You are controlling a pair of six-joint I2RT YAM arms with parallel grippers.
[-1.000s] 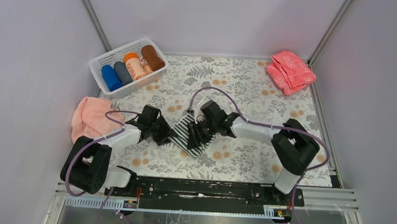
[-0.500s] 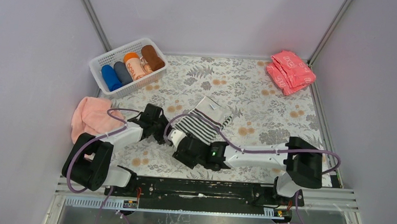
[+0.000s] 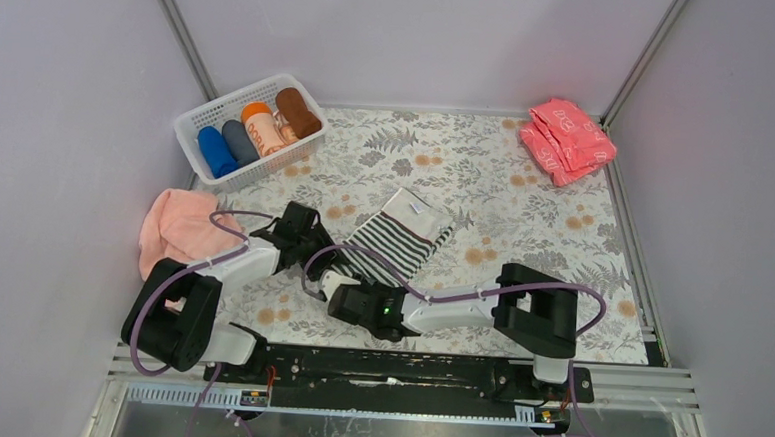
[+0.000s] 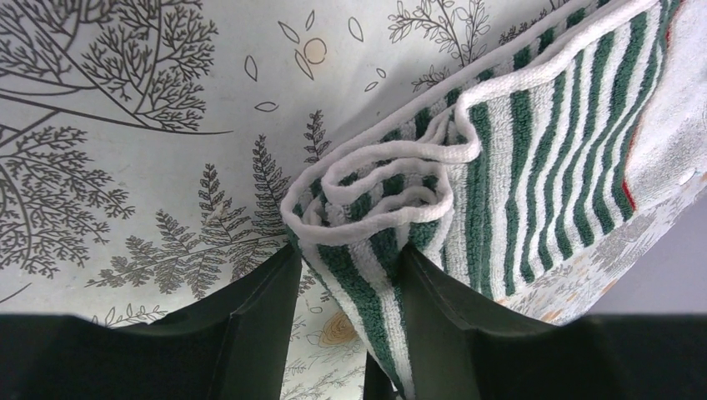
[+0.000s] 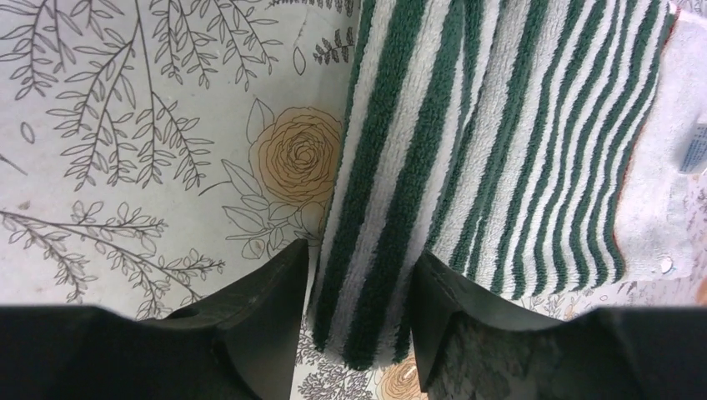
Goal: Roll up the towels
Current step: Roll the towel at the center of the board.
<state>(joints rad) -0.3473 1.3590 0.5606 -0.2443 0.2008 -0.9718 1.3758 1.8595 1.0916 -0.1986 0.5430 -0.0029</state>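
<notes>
2 end effectors meet at the near-left end of the striped towel, part rolled at the middle of the tabletop.
The left end effector, at the roll's 9 o'clock, is about half closed and pinches the coiled end between its fingers, while the unrolled cloth lies flat toward 1 o'clock. The right end effector, at the roll's 6 o'clock, has a finger on either side of the thick edge; whether it grips I cannot tell. The pale pink towel lies crumpled at 9 o'clock. A rust-brown towel sits rolled in the basket at 11 o'clock.
</notes>
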